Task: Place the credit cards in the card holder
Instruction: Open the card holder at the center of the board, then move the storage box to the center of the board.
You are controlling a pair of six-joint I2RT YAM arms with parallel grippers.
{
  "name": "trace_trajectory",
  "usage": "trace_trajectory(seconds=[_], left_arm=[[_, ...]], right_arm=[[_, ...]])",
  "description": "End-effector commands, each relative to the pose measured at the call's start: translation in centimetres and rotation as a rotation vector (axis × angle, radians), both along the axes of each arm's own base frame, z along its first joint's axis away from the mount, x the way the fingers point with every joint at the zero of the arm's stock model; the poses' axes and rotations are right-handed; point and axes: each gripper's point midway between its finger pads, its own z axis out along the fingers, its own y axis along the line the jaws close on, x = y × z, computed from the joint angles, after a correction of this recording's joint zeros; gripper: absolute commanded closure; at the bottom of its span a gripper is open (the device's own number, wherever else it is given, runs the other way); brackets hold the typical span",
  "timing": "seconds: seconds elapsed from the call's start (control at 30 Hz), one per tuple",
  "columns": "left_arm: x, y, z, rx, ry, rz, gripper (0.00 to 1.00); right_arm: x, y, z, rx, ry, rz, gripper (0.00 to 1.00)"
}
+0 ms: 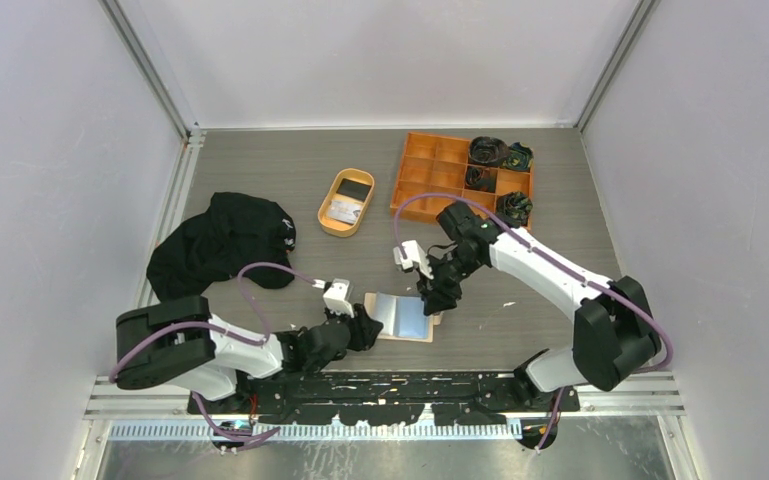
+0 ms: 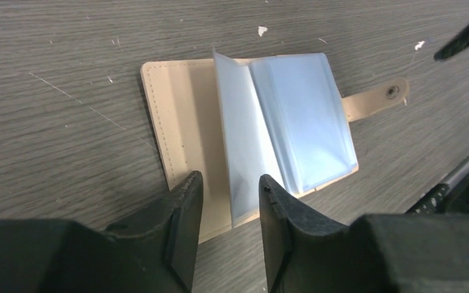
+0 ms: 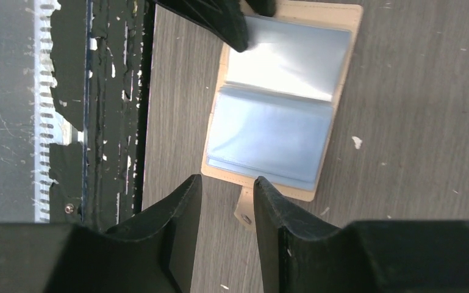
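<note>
The card holder (image 1: 403,316) lies open on the table, tan inside up, with clear plastic sleeves; it also shows in the left wrist view (image 2: 183,116) and the right wrist view (image 3: 280,122). My left gripper (image 1: 369,326) (image 2: 229,180) is open at its left edge, over the tan cover and one raised sleeve. My right gripper (image 1: 433,300) (image 3: 225,180) is open just above the snap tab (image 3: 244,210), gripping nothing. A dark card (image 1: 354,187) and a light card (image 1: 341,211) lie in the oval tray (image 1: 326,199). No blue card shows.
An orange compartment box (image 1: 430,170) with dark rolled items stands at the back right. A black cloth (image 1: 222,240) lies at the left. A metal rail (image 1: 380,385) runs along the near edge, close to the card holder.
</note>
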Motion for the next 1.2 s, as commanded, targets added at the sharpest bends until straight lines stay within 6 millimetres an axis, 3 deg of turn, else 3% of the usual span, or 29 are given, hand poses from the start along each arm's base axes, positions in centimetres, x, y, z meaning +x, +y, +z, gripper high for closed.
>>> trace_trajectory(seconds=[0.0, 0.27, 0.37, 0.67, 0.97, 1.17], left_arm=[[-0.1, -0.9, 3.2, -0.126, -0.045, -0.035, 0.59], [-0.6, 1.7, 6.5, -0.129, -0.090, -0.038, 0.48], [-0.8, 2.7, 8.7, -0.190, -0.125, -0.040, 0.41], [-1.3, 6.4, 11.6, -0.294, -0.217, -0.017, 0.12], [-0.7, 8.6, 14.0, -0.321, -0.357, 0.019, 0.06], [0.5, 8.9, 14.7, -0.276, -0.396, 0.058, 0.06]], right_arm=[[0.7, -0.3, 2.6, 0.107, -0.053, -0.013, 0.57], [1.1, -1.4, 3.4, 0.165, -0.043, -0.047, 0.57], [1.2, -1.6, 3.6, 0.177, -0.037, -0.063, 0.57], [1.1, -1.5, 3.2, 0.185, -0.009, -0.062, 0.57], [1.5, -1.6, 3.6, 0.178, -0.034, -0.070, 0.57], [2.1, -1.7, 4.5, 0.164, -0.063, -0.095, 0.57]])
